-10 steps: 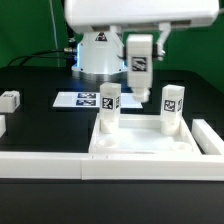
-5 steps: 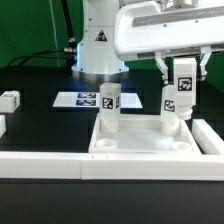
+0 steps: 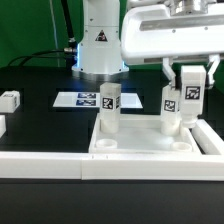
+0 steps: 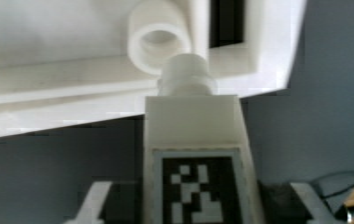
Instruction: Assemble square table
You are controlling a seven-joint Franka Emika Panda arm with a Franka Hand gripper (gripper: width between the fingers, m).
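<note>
Green backdrop (image 3: 25, 25) behind; black tabletop (image 3: 45, 122) below; bright, even light.

Exterior camera sits low, facing nearly level across the black tabletop (image 3: 40, 88) toward the robot base (image 3: 100, 50), middling near; wrist camera rides above the hand (image 3: 190, 84), peering very close down the gripped leg (image 4: 195, 150) onto the slab (image 4: 67, 95); both views share that leg and the slab corner beneath it.

Black table (image 3: 40, 82): slab (image 3: 140, 150), marker board (image 3: 80, 99), loose leg (image 3: 8, 100).
</note>
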